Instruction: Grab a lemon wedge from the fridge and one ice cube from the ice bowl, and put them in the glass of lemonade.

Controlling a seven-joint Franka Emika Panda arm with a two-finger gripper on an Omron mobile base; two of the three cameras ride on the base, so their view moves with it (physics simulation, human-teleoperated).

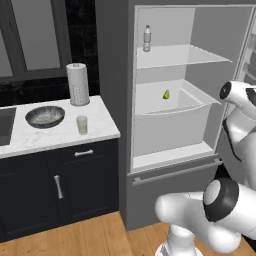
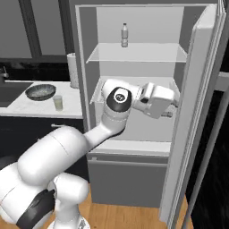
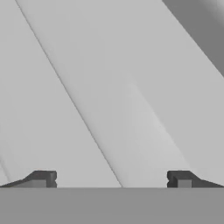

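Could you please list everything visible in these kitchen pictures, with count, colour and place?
fridge: one, grey, door open, right of the counter
lemon wedge: one, yellow-green, in the fridge drawer
bottle: one, clear, top fridge shelf
ice bowl: one, dark grey, on the counter
glass of lemonade: one, clear with pale yellow liquid, right of the bowl
paper-towel roll: one, white, back of the counter
counter: one, white marble over dark cabinets
gripper: one, dark tips, open, by the fridge
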